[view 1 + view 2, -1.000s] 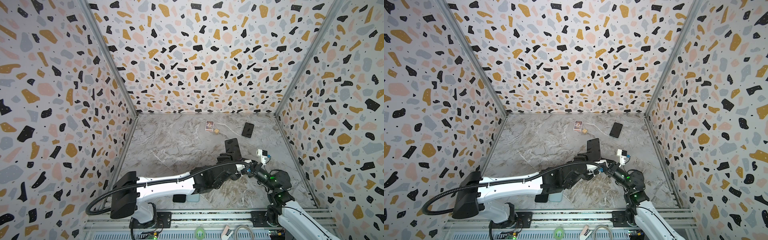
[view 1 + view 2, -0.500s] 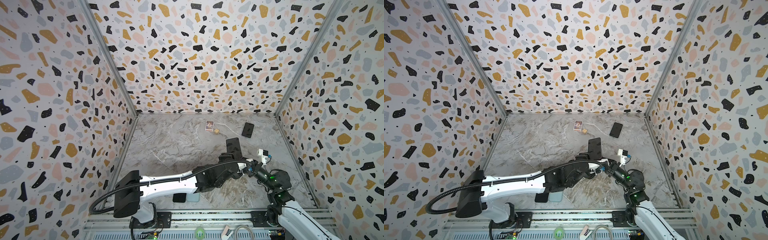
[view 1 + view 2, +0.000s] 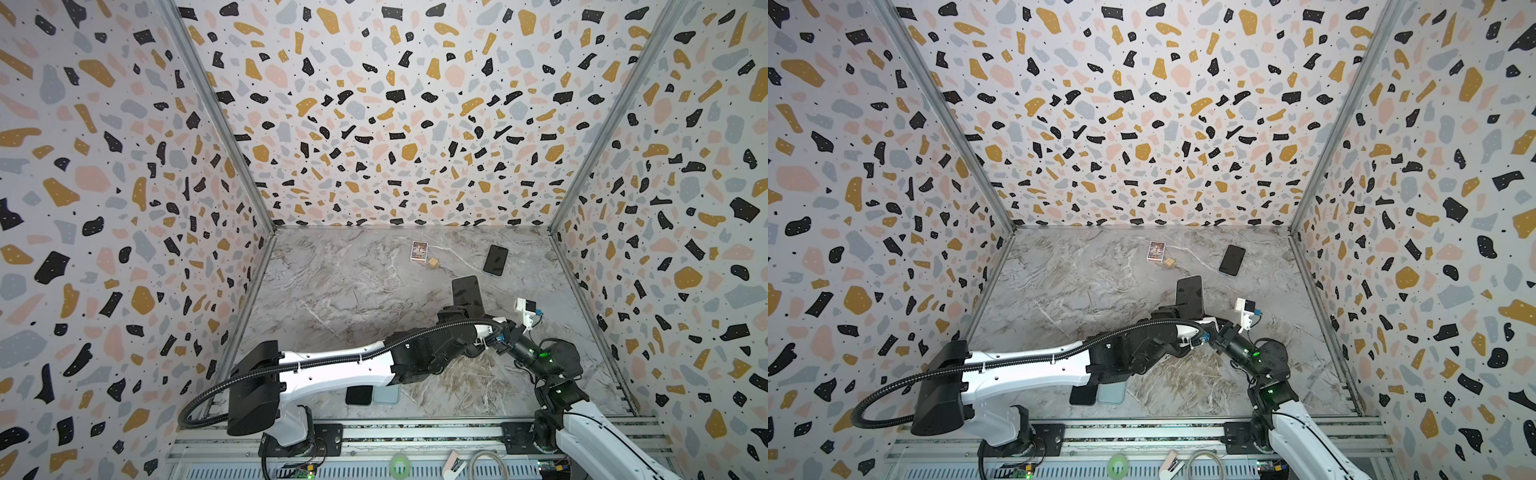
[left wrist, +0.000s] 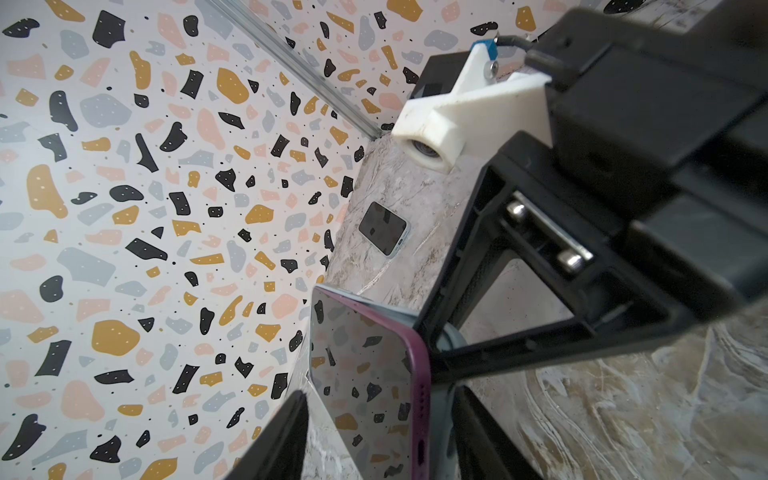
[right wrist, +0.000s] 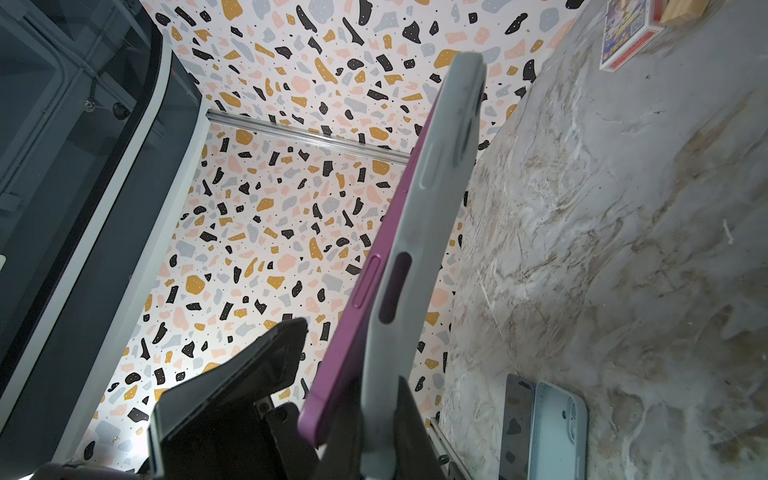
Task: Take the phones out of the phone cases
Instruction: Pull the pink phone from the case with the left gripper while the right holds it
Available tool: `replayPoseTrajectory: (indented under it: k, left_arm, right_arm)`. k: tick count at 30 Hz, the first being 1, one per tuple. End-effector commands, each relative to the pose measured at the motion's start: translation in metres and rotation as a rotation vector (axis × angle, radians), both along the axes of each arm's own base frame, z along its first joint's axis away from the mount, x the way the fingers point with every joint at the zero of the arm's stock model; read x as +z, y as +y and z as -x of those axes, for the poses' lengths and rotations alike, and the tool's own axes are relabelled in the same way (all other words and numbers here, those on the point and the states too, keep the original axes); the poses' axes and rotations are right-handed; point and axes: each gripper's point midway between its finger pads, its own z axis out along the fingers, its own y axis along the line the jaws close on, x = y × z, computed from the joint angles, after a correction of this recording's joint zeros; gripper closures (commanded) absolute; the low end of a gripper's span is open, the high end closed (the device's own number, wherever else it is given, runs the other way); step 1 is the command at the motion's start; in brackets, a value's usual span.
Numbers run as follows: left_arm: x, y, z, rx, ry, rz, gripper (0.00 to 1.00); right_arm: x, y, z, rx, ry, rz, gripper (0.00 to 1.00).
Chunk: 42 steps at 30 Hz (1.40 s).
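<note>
While right gripper (image 5: pixel 376 415) pinches phone case (image 5: pixel 419 232); left gripper (image 4: pixel 376 419) spread astride phone (image 4: pixel 361 374)

This is plainly a robot test cell in a lab: terrazzo-print walls (image 3: pixel 374 124) box in a marble-look bench (image 3: pixel 353 291), bare aluminium posts (image 3: pixel 222 124) run up its far corners, and the left arm (image 3: pixel 332 370) and right arm (image 3: pixel 602 444) are mounted on a slotted rail (image 3: pixel 415 440) along the near edge.

Bright even light, soft shadows, wrist views blurred up close
</note>
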Motion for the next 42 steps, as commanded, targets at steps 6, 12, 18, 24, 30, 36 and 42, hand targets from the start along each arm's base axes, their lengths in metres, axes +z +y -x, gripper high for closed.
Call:
replayPoseTrajectory:
  k: [6,12,18,24,30,36,42]
  left_arm:
    - [0.034,0.001,-0.012,0.038,-0.041,0.081,0.44]
    - [0.033,0.001,-0.014,0.044,-0.042,0.079,0.45]
    - [0.031,0.001,-0.017,0.052,-0.042,0.076,0.46]
    - [0.026,-0.002,-0.016,0.038,-0.032,0.067,0.46]
    - [0.020,-0.006,-0.016,0.031,-0.027,0.054,0.51]
    - [0.016,-0.008,-0.018,0.034,-0.030,0.051,0.57]
    - [0.015,-0.009,-0.021,0.038,-0.033,0.056,0.67]
  right_arm:
    - [0.037,0.002,0.010,0.027,-0.147,-0.026,1.00]
    - [0.038,0.002,0.010,0.028,-0.150,-0.028,1.00]
    - [0.038,0.002,0.010,0.029,-0.149,-0.027,1.00]
    - [0.038,0.002,0.010,0.025,-0.149,-0.027,1.00]
    - [0.039,0.002,0.009,0.028,-0.148,-0.026,1.00]
    - [0.041,0.002,0.010,0.030,-0.153,-0.031,1.00]
    - [0.043,0.001,0.012,0.030,-0.154,-0.036,1.00]
